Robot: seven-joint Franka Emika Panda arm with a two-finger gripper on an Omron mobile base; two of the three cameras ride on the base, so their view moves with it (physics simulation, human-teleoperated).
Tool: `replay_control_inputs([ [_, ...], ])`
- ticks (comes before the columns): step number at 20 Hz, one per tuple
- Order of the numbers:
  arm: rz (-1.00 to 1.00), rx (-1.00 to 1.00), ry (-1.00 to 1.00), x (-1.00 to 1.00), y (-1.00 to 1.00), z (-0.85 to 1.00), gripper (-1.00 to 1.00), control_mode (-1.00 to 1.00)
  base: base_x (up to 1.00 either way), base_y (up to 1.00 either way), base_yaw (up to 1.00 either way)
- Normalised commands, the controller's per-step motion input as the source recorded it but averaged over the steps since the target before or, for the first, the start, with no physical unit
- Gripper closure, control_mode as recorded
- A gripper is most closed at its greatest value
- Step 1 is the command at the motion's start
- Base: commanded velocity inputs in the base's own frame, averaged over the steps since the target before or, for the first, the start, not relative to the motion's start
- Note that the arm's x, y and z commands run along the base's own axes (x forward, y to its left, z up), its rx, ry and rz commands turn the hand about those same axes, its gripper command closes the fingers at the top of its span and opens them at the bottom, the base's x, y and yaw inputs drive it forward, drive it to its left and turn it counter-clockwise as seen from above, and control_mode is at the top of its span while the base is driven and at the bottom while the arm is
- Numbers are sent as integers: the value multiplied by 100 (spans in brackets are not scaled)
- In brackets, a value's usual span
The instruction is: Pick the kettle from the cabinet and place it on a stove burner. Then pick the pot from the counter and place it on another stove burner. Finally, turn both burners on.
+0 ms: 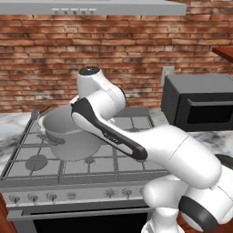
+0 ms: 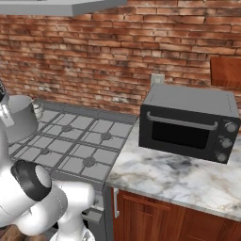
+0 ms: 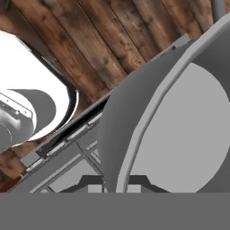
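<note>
Pot held over the cooktop, gripper at its rim

The cooktop sits in the marble counter with a black microwave to its right. The grey pot is held above the left grates. In the hand view, the gripper is pinched narrow on the pot's rim.

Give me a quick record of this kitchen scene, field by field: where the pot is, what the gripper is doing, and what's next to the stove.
pot: held above the cooktop grates, left side, upright
gripper: shut on the pot's rim, one finger inside, one outside
cooktop: silver, knob row along the front
microwave: black, on the marble counter right of the cooktop
wall: red brick, outlet above the microwave
</note>
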Motion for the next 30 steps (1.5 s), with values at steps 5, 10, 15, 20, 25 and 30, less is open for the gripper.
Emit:
replay_control_inputs([
  [5,10,0,0,20,33,-18,100,-100,0,0,0],
  [10,10,0,1,30,32,-18,100,-100,0,0,0],
  [15,7,0,0,23,15,-13,100,-100,0,0,0],
  [20,2,0,0,22,2,-8,100,-100,0,0,0],
  [25,0,0,0,20,5,-9,100,-100,0,0,0],
  [30,5,0,0,28,28,-15,100,-100,0,0,0],
])
